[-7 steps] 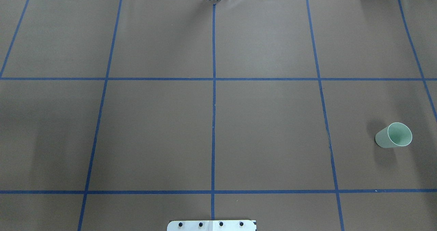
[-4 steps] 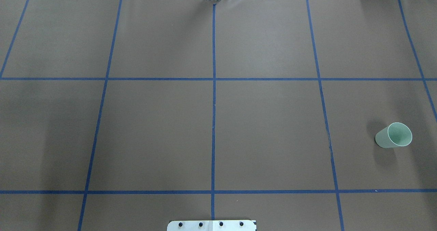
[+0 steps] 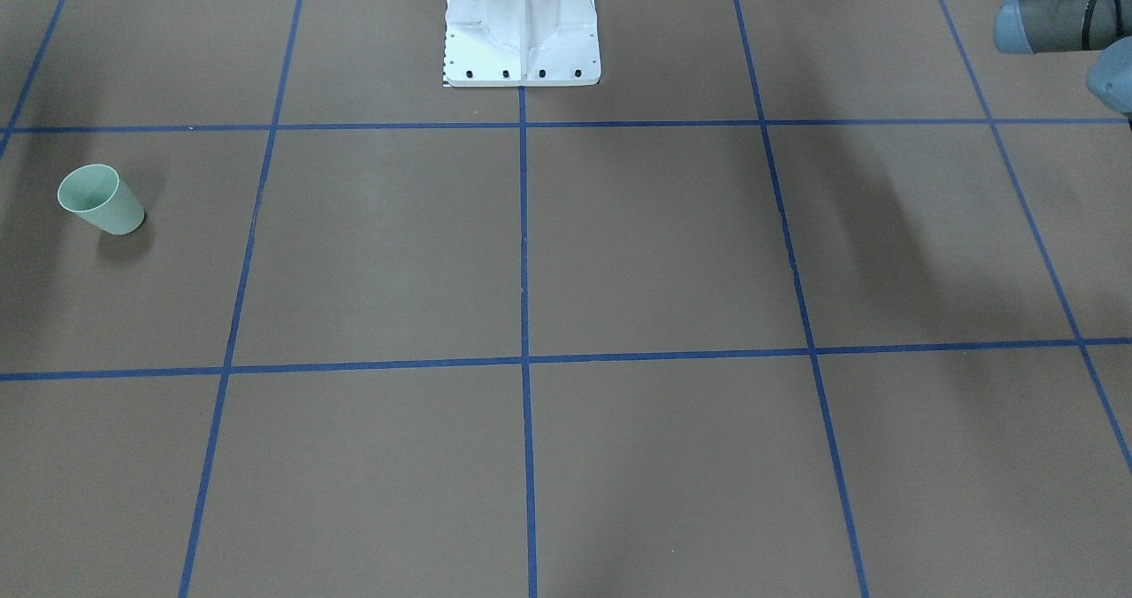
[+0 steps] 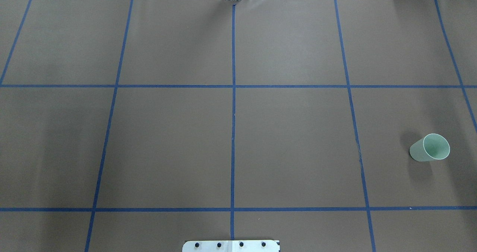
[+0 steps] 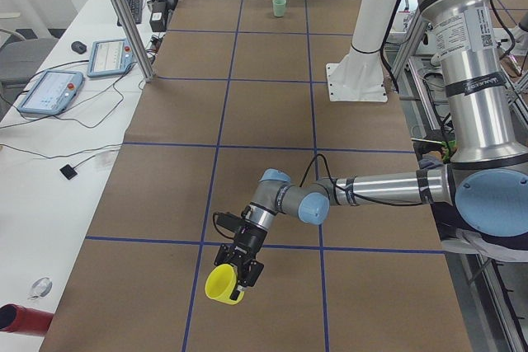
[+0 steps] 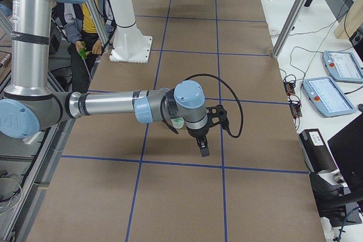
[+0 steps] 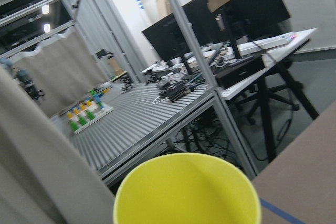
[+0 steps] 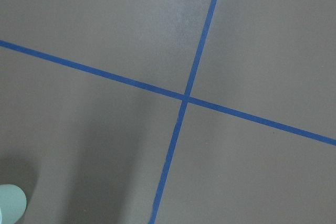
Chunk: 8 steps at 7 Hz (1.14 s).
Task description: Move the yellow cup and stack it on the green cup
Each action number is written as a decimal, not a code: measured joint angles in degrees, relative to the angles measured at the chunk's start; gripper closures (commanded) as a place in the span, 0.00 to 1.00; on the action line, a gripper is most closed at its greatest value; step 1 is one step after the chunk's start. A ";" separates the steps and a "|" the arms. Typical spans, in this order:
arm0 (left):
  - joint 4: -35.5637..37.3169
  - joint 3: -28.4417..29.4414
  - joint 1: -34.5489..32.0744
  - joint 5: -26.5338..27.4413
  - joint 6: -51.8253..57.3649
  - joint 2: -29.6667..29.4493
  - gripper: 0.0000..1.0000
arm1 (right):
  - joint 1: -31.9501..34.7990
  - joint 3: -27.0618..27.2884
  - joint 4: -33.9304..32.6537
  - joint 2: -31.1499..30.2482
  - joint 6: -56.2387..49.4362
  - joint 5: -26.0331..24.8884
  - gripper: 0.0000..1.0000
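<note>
The yellow cup [image 5: 224,284] is at my left gripper [image 5: 239,274], tilted, low over the table's left end; the fingers are shut on it. Its open rim [image 7: 186,190] fills the bottom of the left wrist view. The green cup [image 4: 429,147] stands upright on the table's right side, and also shows in the front view [image 3: 99,200] and the left side view [image 5: 280,7]. My right gripper [image 6: 203,150] points down just past the green cup [image 6: 177,123]; I cannot tell whether it is open. The cup's edge [image 8: 10,203] shows in the right wrist view.
The brown table has a blue tape grid [image 4: 233,95]. The robot's white base [image 3: 522,32] stands at the middle of the near edge. A side bench with tablets [image 5: 49,92] runs along the far edge. A person [image 6: 85,21] stands behind the robot.
</note>
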 measured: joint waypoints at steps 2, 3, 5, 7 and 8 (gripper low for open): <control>-18.52 3.33 -1.54 -3.94 15.57 -1.78 0.86 | 0.00 -0.03 0.04 0.45 1.10 0.46 0.00; -24.53 3.72 -1.72 -7.49 19.46 -2.50 0.86 | 0.00 -0.03 0.05 0.58 1.47 1.06 0.00; -37.27 3.20 -1.83 -14.47 27.36 -3.37 0.87 | 0.00 -0.04 0.02 0.86 2.22 1.96 0.00; -43.86 -0.84 -1.85 -20.27 32.29 -4.18 0.89 | 0.00 -0.01 0.03 2.01 4.21 3.72 0.00; -46.32 -3.30 -1.81 -24.23 33.35 -4.97 0.89 | 0.00 -0.01 -0.04 2.96 5.10 4.33 0.00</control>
